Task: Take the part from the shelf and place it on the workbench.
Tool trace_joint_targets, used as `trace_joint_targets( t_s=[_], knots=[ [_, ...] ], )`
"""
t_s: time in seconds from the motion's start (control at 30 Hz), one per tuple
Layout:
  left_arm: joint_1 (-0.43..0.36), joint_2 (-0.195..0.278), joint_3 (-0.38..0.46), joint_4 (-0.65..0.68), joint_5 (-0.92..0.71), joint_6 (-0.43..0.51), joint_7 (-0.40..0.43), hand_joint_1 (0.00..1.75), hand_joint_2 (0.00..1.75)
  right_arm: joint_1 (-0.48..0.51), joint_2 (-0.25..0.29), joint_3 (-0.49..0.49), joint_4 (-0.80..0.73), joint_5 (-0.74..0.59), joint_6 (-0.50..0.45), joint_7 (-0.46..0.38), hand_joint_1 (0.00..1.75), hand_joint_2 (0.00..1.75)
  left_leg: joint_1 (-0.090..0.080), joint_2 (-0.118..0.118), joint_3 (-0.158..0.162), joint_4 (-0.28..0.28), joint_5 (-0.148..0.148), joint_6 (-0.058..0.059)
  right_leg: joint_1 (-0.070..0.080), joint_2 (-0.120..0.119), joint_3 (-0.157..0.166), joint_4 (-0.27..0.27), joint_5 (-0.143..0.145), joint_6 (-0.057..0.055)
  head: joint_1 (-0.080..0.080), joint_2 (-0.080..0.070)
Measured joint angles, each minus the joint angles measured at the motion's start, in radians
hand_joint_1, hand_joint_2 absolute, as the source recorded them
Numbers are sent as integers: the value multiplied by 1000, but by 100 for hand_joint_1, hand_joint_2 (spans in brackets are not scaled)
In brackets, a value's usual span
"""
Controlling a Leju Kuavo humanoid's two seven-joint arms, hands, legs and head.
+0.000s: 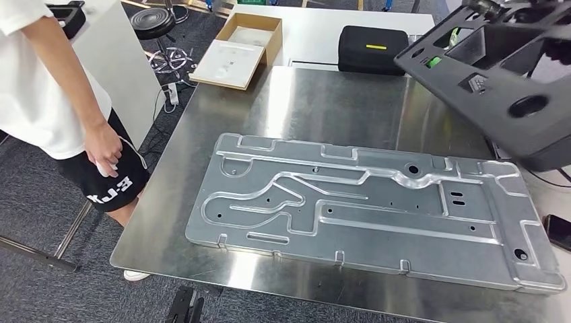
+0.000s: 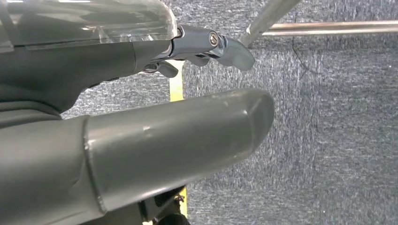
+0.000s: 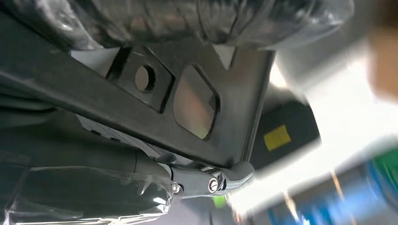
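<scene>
The part (image 1: 498, 94) is a large black plastic panel with cut-outs, held tilted in the air above the far right corner of the steel workbench (image 1: 323, 101). In the right wrist view my right hand (image 3: 197, 180) grips the part (image 3: 244, 93) at its edge, with a finger hooked under the rim. My left hand (image 2: 164, 140) hangs over grey carpet and holds nothing; its thumb and fingers (image 2: 211, 44) are apart.
A big stamped silver metal plate (image 1: 363, 208) covers most of the workbench's near half. A black case (image 1: 372, 48) and an open cardboard box (image 1: 242, 47) lie at the back. A person (image 1: 40, 81) stands at the left. A phone (image 1: 559, 230) lies at the right edge.
</scene>
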Motion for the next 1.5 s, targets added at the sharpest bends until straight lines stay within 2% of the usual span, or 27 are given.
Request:
trace_joint_targets(
  t_s=[0.03,0.07,0.1,0.17,0.27,0.33,0.37,0.43,0.47,0.5,0.53,0.57,0.63,0.67,0.73,0.8,0.87,0.97,1.0,1.03,1.07,1.1,1.17,1.2,1.33,1.4,1.5],
  knots=[
    [1,1,0,0,0,-4,-2,0,0,-60,-2,39,28,-29,109,55,0,0,-1,0,-16,36,-4,3,5,2,1,2,-2,-4,0,0],
    [3,2,-1,0,0,-7,-4,0,0,-122,-3,82,52,-56,211,112,0,0,-2,-1,-12,27,15,10,9,3,4,3,-4,-7,0,0],
    [4,4,-1,0,1,-9,-7,0,0,-188,-4,130,75,-86,306,170,0,0,-5,-1,6,-17,46,21,13,5,6,5,-6,-9,0,0],
    [4,8,-1,0,1,-11,-9,0,0,-265,-3,194,94,-129,365,219,0,0,-10,-2,55,-122,83,36,17,6,7,5,-8,-6,1,0],
    [5,10,-2,0,1,-14,-11,0,0,-338,-3,280,110,-191,401,267,0,0,-9,-1,73,-160,85,38,18,7,7,-2,-5,8,0,0],
    [6,10,-3,0,2,-15,-11,0,0,-366,-6,324,114,-221,408,285,0,0,-4,2,82,-179,96,42,17,6,2,13,-19,17,1,0],
    [5,10,-3,0,2,-16,-11,0,0,-378,-8,343,115,-238,412,293,0,0,-1,3,86,-188,101,44,15,6,-11,44,-41,23,1,0],
    [4,10,-4,0,2,-18,-12,0,0,-397,-13,375,116,-280,422,313,0,0,0,6,88,-193,104,48,10,6,-64,160,-101,35,2,0],
    [5,10,-4,0,2,-19,-12,0,0,-402,-15,393,116,-304,428,325,0,0,1,6,88,-192,104,48,7,6,-91,218,-122,41,2,0],
    [5,10,-5,0,2,-20,-12,0,0,-406,-18,411,116,-331,432,337,0,0,2,6,88,-190,103,47,4,5,-108,251,-125,46,2,0],
    [6,9,-5,0,1,-21,-13,0,0,-411,-21,431,116,-359,433,347,0,0,3,6,88,-187,101,45,0,4,-106,248,-110,50,2,0],
    [7,9,-7,0,1,-21,-13,0,0,-417,-23,453,116,-390,432,354,0,0,5,6,88,-183,98,42,-4,3,-86,205,-78,53,2,0],
    [8,8,-9,0,0,-21,-14,0,0,-438,-28,505,116,-473,418,358,0,0,5,5,86,-172,90,30,-8,-1,-25,75,-19,56,2,0],
    [7,8,-10,0,0,-21,-15,0,0,-450,-31,536,115,-526,404,358,0,0,3,5,84,-167,86,25,-8,0,-4,30,-6,52,2,0],
    [6,9,-12,0,1,-21,-16,0,0,-468,-38,611,112,-642,358,359,0,0,-1,6,82,-163,83,15,-1,2,6,4,-7,39,1,0],
    [7,9,-16,0,1,-20,-17,0,0,-480,-53,689,96,-762,284,358,0,87,0,5,81,-161,79,7,-2,3,6,2,-5,23,1,0],
    [9,9,-18,0,2,-20,-17,0,0,-495,-75,765,63,-871,196,352,0,175,3,5,61,-114,45,-1,-5,1,8,-2,-2,7,1,0],
    [10,9,-19,0,3,-18,-17,0,0,-511,-96,868,28,-956,114,326,0,175,5,5,-21,75,-46,-6,0,3,9,-3,-3,-4,1,0],
    [10,9,-19,0,3,-18,-17,0,0,-512,-101,894,23,-963,103,321,0,175,5,5,-41,118,-56,-6,3,5,10,-2,-3,-5,1,0],
    [11,9,-19,0,3,-18,-17,0,0,-511,-107,915,18,-966,96,316,0,175,5,5,-46,124,-47,-3,5,6,10,-1,-4,-6,1,0],
    [11,9,-19,0,3,-18,-17,0,0,-511,-111,932,15,-967,92,310,0,175,5,5,-31,89,-19,1,8,8,11,0,-5,-7,1,0],
    [12,9,-19,0,3,-18,-17,0,0,-513,-114,946,12,-968,87,301,0,175,3,4,0,22,20,8,10,9,13,1,-5,-7,1,0],
    [11,10,-20,0,4,-17,-17,0,0,-519,-120,978,10,-971,77,276,0,175,-2,4,62,-107,70,26,13,11,14,0,-5,-5,1,0],
    [11,11,-20,0,5,-17,-17,0,0,-523,-122,994,10,-972,73,265,0,175,-5,4,79,-143,78,32,13,12,14,-1,-4,-1,1,0],
    [12,11,-21,0,8,-16,-20,0,0,-530,-130,1040,11,-974,64,237,0,175,-6,6,92,-178,90,39,9,12,14,-8,-1,20,1,0],
    [11,10,-21,0,10,-15,-21,0,0,-535,-133,1053,14,-971,59,218,0,175,0,9,99,-199,103,45,7,10,-6,39,-37,27,1,0],
    [11,10,-21,0,12,-15,-21,0,0,-535,-135,1071,21,-959,56,199,0,175,0,11,99,-203,107,49,2,7,-86,220,-125,39,2,0]
  ],
)
